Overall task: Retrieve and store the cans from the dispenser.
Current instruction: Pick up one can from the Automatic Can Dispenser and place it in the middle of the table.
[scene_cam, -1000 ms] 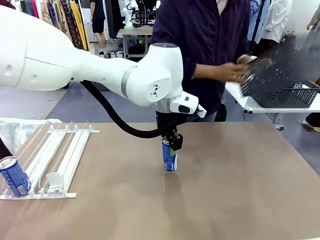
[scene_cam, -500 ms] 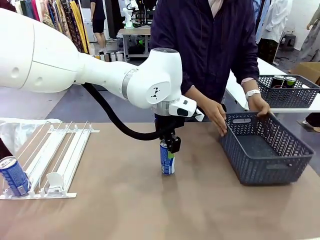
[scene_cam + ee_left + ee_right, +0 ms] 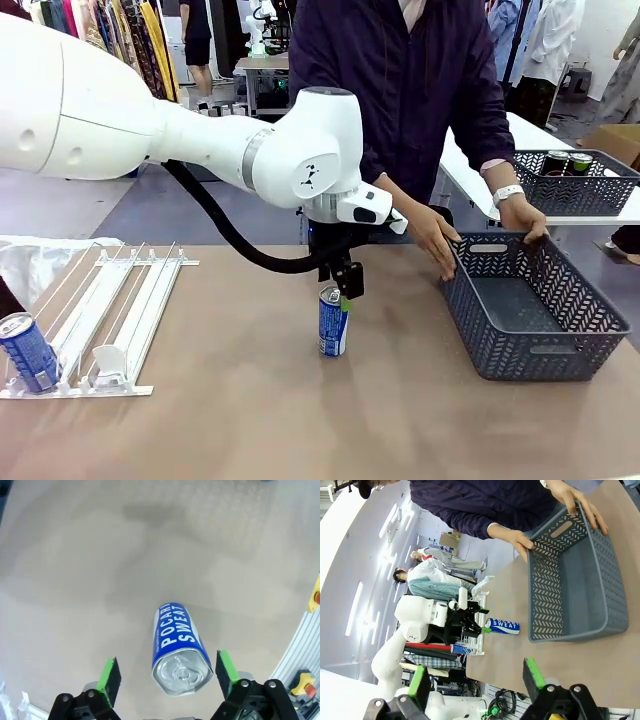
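Left wrist view: can (image 3: 178, 652) between spread fingers (image 3: 109, 679), touching neither.

blue can (image 3: 333, 322) upright mid table (image 3: 230, 430), left gripper (image 3: 346, 284) spread just above it, gap each side, bare top between can and dispenser (image 3: 120, 310), near edge open too, grey basket (image 3: 500, 340) plus person's hands (image 3: 437, 238) block right side

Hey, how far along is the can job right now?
Done: one Pocari Sweat can stands upright mid-table, out of the dispenser, with the left gripper open at its top, not gripping.
In hand: the person's hands steady an empty grey basket nearby.
Left: that can is not yet in the basket, and a second blue can waits at the dispenser's near end.
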Robot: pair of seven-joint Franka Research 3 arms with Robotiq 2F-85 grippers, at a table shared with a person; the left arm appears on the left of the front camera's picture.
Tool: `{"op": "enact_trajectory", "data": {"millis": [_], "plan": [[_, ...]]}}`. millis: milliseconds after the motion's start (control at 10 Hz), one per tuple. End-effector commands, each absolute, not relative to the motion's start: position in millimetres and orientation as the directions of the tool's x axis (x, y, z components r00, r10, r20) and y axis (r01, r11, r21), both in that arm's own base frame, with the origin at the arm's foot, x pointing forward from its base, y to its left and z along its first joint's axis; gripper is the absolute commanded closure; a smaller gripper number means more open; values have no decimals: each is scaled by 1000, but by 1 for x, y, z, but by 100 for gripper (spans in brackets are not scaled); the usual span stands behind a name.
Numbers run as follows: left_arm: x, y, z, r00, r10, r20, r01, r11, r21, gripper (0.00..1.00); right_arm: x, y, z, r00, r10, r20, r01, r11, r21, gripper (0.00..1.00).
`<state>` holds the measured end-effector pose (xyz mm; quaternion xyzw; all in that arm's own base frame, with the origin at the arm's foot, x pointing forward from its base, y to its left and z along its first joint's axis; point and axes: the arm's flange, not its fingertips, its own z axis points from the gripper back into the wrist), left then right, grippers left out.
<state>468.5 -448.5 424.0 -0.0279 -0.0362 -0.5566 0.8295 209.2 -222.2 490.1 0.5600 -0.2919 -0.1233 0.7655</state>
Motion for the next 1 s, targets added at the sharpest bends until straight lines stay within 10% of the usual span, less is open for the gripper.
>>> {"op": "enact_trajectory", "data": {"millis": [0,500,900], "plan": [[459,-430,476,383,-904,189,923,384,-31,0,211,-224,493,790,-514,334,-172,337,926,0],[435,-240,646,576,-670,467,814,521,-257,0,211,-224,493,790,-514,334,-172,337,926,0],[368,-15,656,809,-271,522,571,575,-586,0,211,-224,493,790,-514,334,-172,337,926,0]]}}
